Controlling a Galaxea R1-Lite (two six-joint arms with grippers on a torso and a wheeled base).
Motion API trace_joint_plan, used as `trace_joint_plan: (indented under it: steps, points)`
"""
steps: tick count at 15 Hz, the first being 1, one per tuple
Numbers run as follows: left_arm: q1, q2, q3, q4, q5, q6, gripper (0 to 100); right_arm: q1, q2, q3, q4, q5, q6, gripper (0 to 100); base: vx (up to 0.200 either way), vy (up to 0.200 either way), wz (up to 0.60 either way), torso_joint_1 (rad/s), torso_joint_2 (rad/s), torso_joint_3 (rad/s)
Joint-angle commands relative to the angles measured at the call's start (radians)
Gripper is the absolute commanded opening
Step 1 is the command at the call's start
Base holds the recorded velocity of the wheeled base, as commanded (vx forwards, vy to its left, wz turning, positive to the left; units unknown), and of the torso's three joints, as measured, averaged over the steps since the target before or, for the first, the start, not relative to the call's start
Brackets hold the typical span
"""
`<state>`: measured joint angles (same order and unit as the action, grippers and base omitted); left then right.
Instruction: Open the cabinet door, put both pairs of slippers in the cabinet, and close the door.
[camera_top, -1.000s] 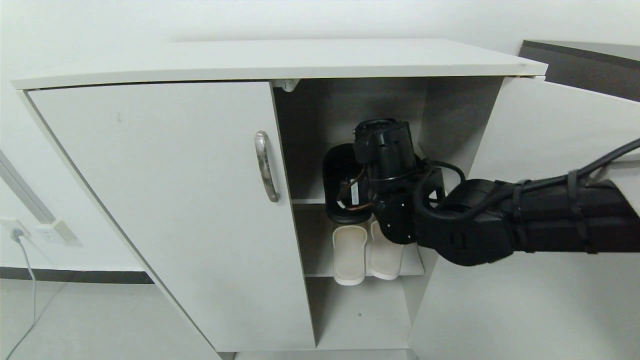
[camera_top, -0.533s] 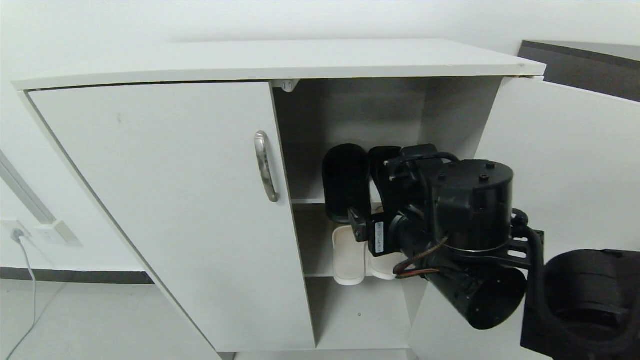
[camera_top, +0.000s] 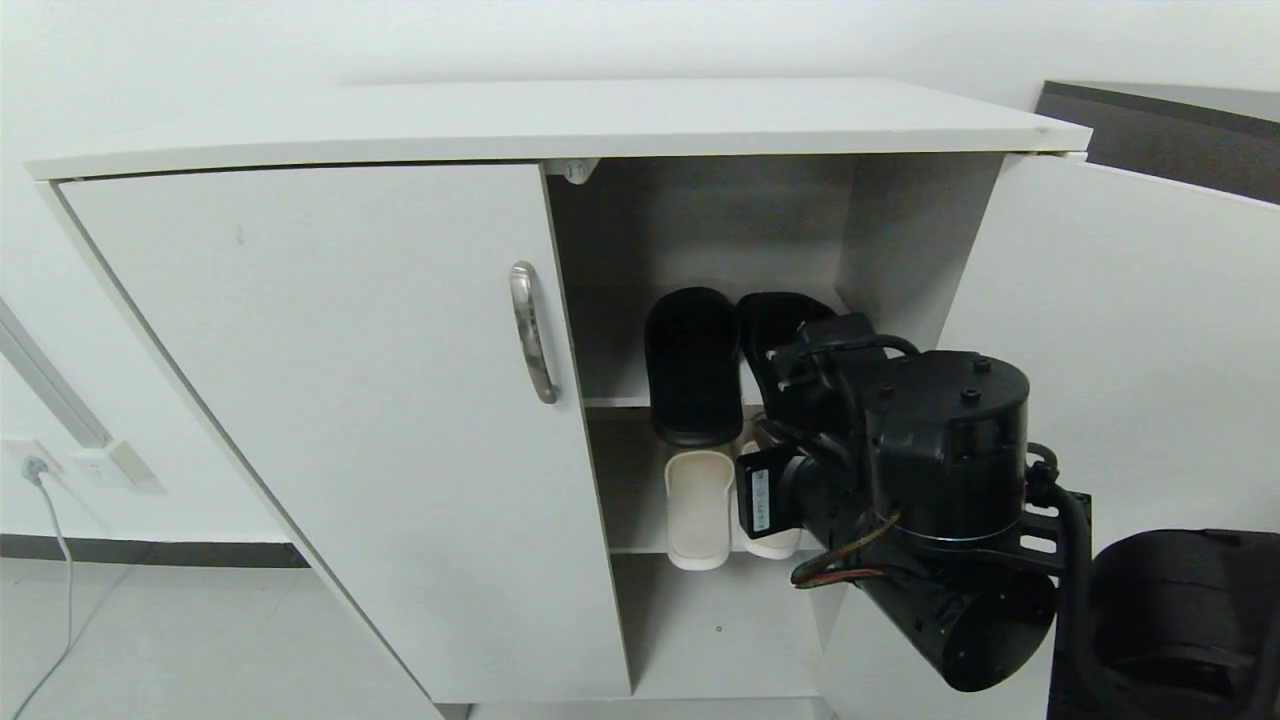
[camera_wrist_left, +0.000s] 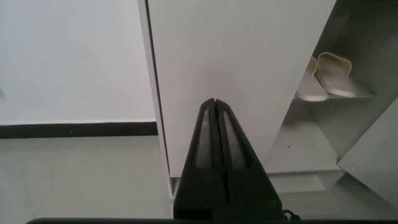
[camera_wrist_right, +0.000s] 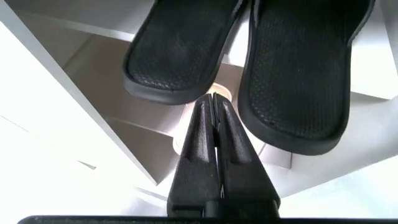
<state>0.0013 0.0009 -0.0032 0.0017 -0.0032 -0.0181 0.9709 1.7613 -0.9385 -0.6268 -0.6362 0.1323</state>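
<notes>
Black slippers (camera_top: 693, 365) lie on the upper shelf (camera_top: 610, 403) of the cabinet (camera_top: 560, 120) in the head view. The white slippers (camera_top: 698, 508) are on the shelf just below, and both pairs have their heels toward the opening. The right door (camera_top: 1100, 330) stands wide open, while the left door (camera_top: 320, 400) is shut, its handle (camera_top: 530, 345) untouched. The right arm (camera_top: 940, 470) hangs in front of the opening, near the white slippers, and its closed fingers show beside the black heels.

With both pairs stowed, I judge the step in hand to be closing the door. That calls for the right arm to clear the opening, get onto the far face of the right door and swing it shut. The black heels overhang the shelf edge, so the door may press against them.

The left wrist view shows the left pincer (camera_wrist_left: 214, 102) clenched on nothing. It is low and aimed at the shut left door (camera_wrist_left: 236, 50), with the white slippers (camera_wrist_left: 323, 74) off to one side on their shelf and floor beneath.

The right wrist view shows what the head view shows less clearly. The right pincer (camera_wrist_right: 213, 99) is clenched and empty, just below the gap between the black slippers (camera_wrist_right: 180, 50), and I judge it touches neither. Their ribbed soles jut past the shelf edge.
</notes>
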Motion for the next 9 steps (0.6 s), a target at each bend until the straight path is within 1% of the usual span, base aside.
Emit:
trace_joint_plan:
  steps: [1,7,9]
  points:
    - [0.0,0.001,0.0,0.0,0.0,0.0,0,0.0,0.007,0.009,-0.001,0.0,0.0,0,0.0,0.0,0.0,0.0,0.0,0.0]
    - [0.0,0.001,0.0,0.0,-0.001,0.001,0,0.0,0.009,0.015,-0.004,-0.002,-0.011,0,0.0,0.0,0.0,0.0,0.0,0.0]
    - [0.0,0.001,0.0,0.0,-0.001,0.0,0,0.0,0.009,0.021,-0.004,-0.002,-0.011,0,-0.2,0.0,0.0,0.005,0.0,0.002]
